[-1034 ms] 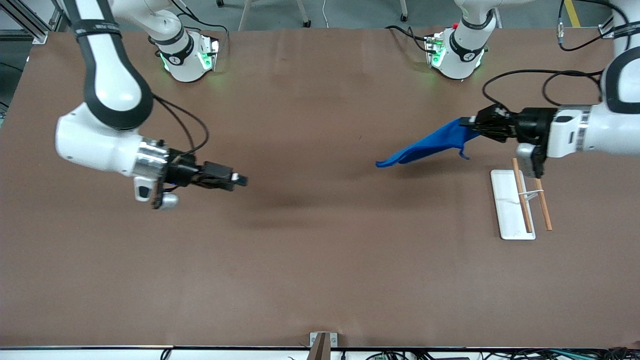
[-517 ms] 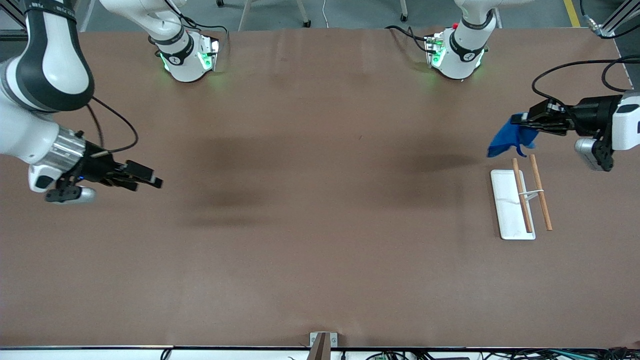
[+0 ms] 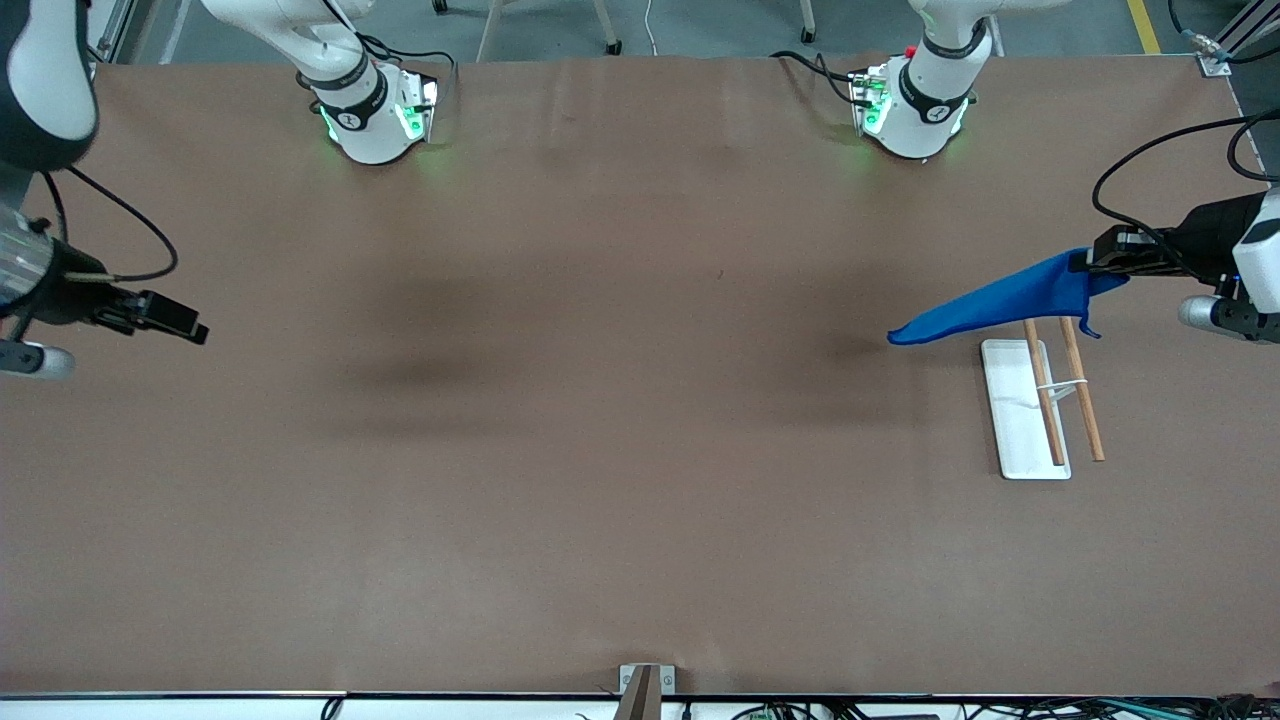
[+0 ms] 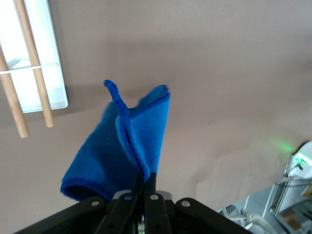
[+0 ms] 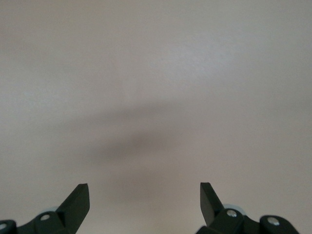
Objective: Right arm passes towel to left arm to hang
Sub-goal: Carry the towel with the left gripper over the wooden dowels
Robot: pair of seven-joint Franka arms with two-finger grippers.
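While the left gripper (image 3: pixel 1098 263) pinches the towel (image 3: pixel 990 300) over the rack (image 3: pixel 1040 405) | right gripper (image 3: pixel 190 330) still moves away, fingers wide, at its table end | best: lower slowly, drape evenly across both rods

No legible text, brand, number or sign in any view. Small dark emblem on black band of each arm base (image 3: pixel 352 118), (image 3: pixel 935 113): shape only, unreadable. Green indicator lights at both bases: no characters. Towel (image 3: pixel 1000 298), white tray (image 3: pixel 1015 425), wooden sticks (image 3: pixel 1082 400), tabletop (image 3: pixel 620 420): unmarked.
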